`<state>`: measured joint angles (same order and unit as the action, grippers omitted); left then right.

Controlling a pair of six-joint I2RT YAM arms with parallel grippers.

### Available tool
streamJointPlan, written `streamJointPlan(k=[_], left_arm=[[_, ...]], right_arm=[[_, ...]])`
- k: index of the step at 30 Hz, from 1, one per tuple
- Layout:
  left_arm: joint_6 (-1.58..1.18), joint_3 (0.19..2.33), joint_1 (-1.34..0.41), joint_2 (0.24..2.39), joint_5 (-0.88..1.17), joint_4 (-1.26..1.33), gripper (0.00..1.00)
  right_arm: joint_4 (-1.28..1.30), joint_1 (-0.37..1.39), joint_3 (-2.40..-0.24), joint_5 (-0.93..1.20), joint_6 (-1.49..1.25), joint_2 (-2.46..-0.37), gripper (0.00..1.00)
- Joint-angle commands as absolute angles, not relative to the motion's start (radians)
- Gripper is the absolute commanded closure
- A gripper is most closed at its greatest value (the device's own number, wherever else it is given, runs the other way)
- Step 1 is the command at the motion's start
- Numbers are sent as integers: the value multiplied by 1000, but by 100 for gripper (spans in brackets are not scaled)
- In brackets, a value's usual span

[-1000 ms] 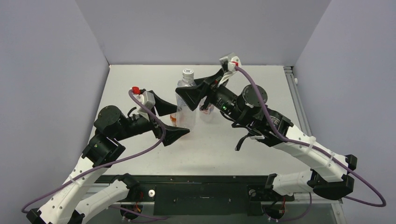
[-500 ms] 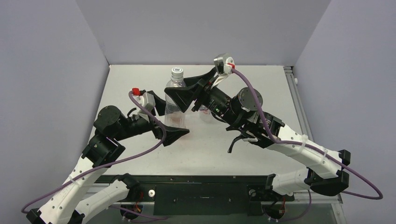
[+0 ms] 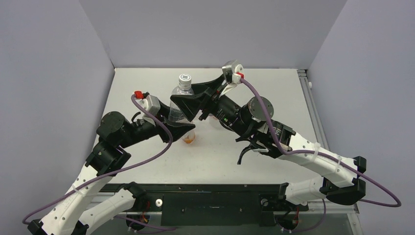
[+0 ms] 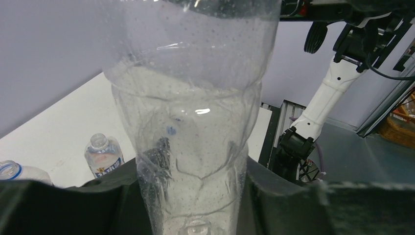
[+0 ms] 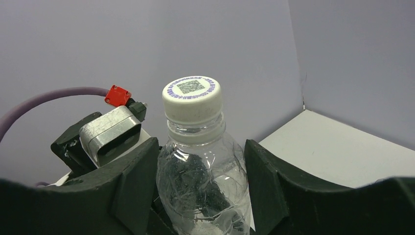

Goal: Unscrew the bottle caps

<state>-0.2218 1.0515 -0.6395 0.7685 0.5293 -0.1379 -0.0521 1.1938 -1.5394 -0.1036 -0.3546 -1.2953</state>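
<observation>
A plain clear bottle [image 3: 180, 94] with a white cap [image 3: 184, 78] stands upright between both grippers. My right gripper [image 3: 189, 104] is shut on its upper body; in the right wrist view its fingers press both sides of the bottle [image 5: 200, 171] just below the cap [image 5: 191, 95]. Lower down, my left gripper [image 3: 178, 129] is shut on the same bottle, whose wall [image 4: 191, 122] fills the left wrist view between the left gripper [image 4: 195, 198] pads. An orange-coloured bottle [image 3: 189, 139] shows partly behind the left fingers.
A short bottle with a blue-white label [image 4: 103, 155] stands on the table [image 3: 274, 98] beyond the held bottle. Another clear bottle [image 4: 11, 171] shows at the left edge of the left wrist view. Grey walls enclose the back and sides.
The right gripper has carried the clear bottle leftward to the left gripper. The left gripper's jaws, open before, have closed on the bottle's lower part.
</observation>
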Motion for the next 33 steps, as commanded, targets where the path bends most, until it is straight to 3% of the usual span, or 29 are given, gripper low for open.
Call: streamJointPlan(k=[1,2,4,18,23,29,33], left_arm=[[-157,1075,-627,752,458,-66,81],[-143,1075,-627,750,452,-68,82],[-94,1063,-627,744,444,-74,84],[133,994,-630,720,417,-132,96],[125,1004,-630,727,403,-143,97],[94,1008,-630,731,396,-144,97],[76,1005,-630,733,396,-150,97]], right_arm=[[-17,1209,-1563,-159,-367,-1278,48],[31,1207,-1588,-174,-370,-1282,31],[80,1207,-1621,-193,-363,-1282,22],[530,1176,-2109,-99,-347,-1498,17],[583,1176,-2150,-106,-338,-1529,22],[585,1175,-2142,-125,-330,-1525,47],[547,1174,-2099,-144,-327,-1497,50]])
